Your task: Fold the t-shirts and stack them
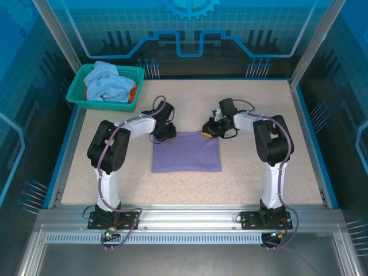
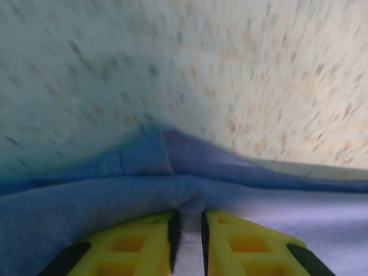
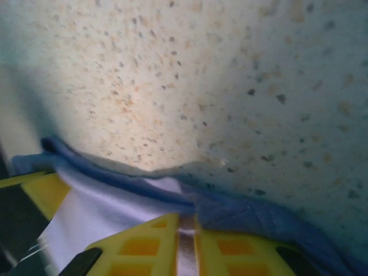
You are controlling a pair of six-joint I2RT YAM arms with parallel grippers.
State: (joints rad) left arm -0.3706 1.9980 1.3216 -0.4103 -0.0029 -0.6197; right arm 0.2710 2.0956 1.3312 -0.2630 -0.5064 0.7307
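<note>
Evidently the left gripper (image 2: 188,224) and right gripper (image 3: 187,224) each let go of a far corner of the purple shirt (image 1: 187,152), folded mid-way across the table (image 1: 270,172), probably before the next fold; other shirts (image 1: 109,80) wait in the basket (image 1: 77,95)

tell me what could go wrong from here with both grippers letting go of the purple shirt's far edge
1. The left gripper and right gripper each let go of the far edge of the lavender-purple folded cloth t-shirt. A layer could slip free on lifting, opening the fold.
2. If the two arms pull unevenly, the rectangle may skew or bunch on the speckled beige table.
</note>
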